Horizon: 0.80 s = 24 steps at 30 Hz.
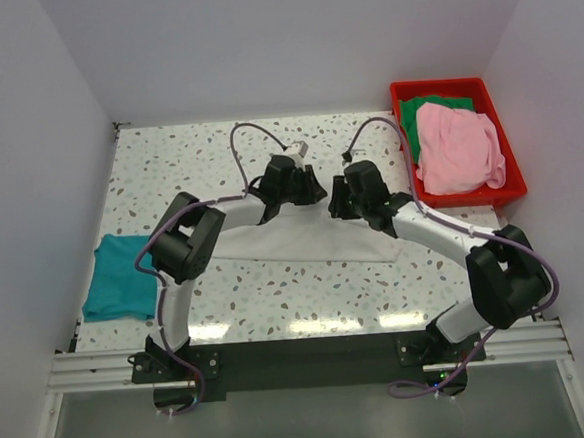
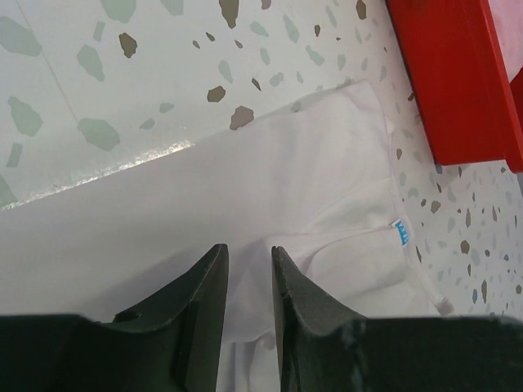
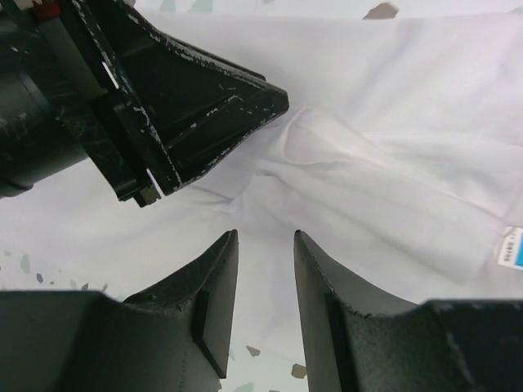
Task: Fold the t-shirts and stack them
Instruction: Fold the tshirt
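1. A red rectangular plastic bin (image 1: 443, 85) stands at the far right corner of the white speckled table (image 1: 168, 167).
2. Inside the bin, a crumpled pink cotton t-shirt (image 1: 458, 152) fills most of the space. A green cotton t-shirt (image 1: 432, 104) lies partly under it at the bin's far left end.
3. An off-white cotton t-shirt (image 1: 304, 243) lies spread flat on the table, left of the bin and nearer the arm bases. Its small blue neck label (image 2: 400, 233) is at the end toward the bin.
4. A folded teal cotton t-shirt (image 1: 121, 276) lies far left of the bin, well apart from the off-white one.
5. Both arms arch over the off-white t-shirt and hide its far edge from above.
6. The left arm's fingers (image 2: 208, 302) are down at the cloth with a narrow gap between them, and the fabric puckers at their tips. I cannot tell whether they pinch it.
7. The right arm's fingers (image 3: 216, 286) stand apart with nothing clamped between them. They are just beside the left ones, on the bin's side.
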Each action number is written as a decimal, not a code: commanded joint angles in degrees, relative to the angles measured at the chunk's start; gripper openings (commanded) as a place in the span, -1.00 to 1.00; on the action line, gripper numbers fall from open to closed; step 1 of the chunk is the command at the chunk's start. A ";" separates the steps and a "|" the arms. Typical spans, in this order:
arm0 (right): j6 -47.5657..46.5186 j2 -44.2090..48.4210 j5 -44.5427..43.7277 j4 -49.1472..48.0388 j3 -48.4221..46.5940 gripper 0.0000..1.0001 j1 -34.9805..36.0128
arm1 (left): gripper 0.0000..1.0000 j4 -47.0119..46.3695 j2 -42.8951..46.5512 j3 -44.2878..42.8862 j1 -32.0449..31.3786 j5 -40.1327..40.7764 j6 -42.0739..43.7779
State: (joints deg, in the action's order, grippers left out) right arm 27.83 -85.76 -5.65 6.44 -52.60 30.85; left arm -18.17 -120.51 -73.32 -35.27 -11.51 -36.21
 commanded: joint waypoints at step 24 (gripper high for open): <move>-1.03 -0.90 -3.76 6.31 -5.85 -0.23 -10.28 | -0.36 6.57 -3.07 -8.16 -1.65 -15.56 7.46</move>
State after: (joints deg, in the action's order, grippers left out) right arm 27.38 -85.97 -10.41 12.95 -56.05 21.32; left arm -11.29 -125.69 -80.27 -36.62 -23.05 -31.03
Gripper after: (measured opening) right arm 0.385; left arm 0.323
